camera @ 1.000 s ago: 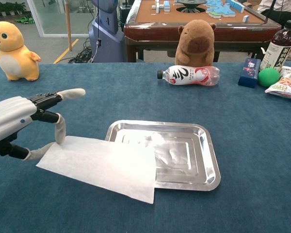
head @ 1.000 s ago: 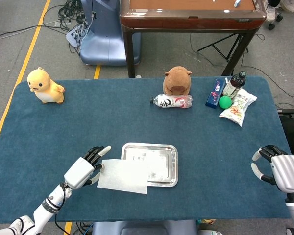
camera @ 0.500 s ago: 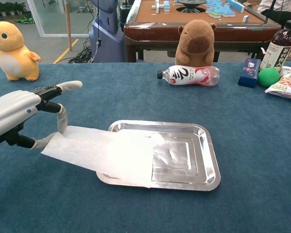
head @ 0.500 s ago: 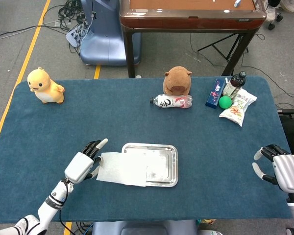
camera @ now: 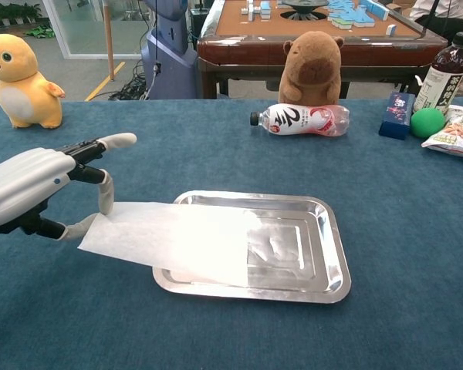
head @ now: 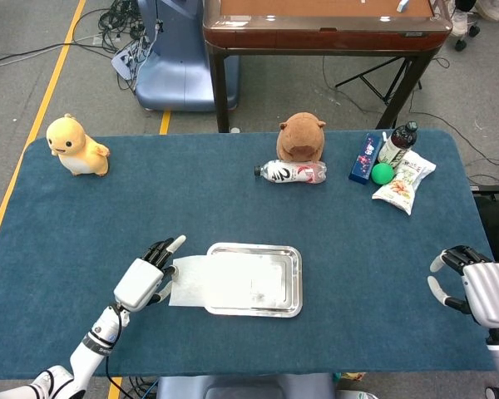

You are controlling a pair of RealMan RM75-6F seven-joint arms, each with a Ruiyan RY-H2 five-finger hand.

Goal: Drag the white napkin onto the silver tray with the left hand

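The white napkin point(camera: 174, 239) lies partly on the silver tray point(camera: 316, 254), covering the tray's left half, while its left end hangs off the rim over the blue tabletop point(camera: 401, 193). At that free end sits the left hand point(camera: 31, 189), to the left of the tray; its fingers point(camera: 104, 193) are spread, one curled down so its tip touches the napkin's corner, another pointing straight out above the cloth. It holds the paper pinched between thumb and finger. In the head view the same hand point(head: 145, 278) lies just beside the tray's left edge point(head: 209, 278) with the napkin point(head: 204, 281) between them. The right hand point(head: 474, 287) is well apart from the tray, off to its right at the tabletop's edge, fingers loosely curved and apart, with nothing in them. Behind the tray, toward the far edge, a clear bottle point(camera: 301, 119) lies on its side in front of a brown capybara plush point(camera: 312, 65). Far to the tray's back left stands a yellow plush toy point(camera: 19, 77). To the back right are a small blue box point(camera: 396, 114), a green ball point(camera: 427, 122), a dark upright bottle point(camera: 444, 73) and a snack bag point(camera: 455, 131).
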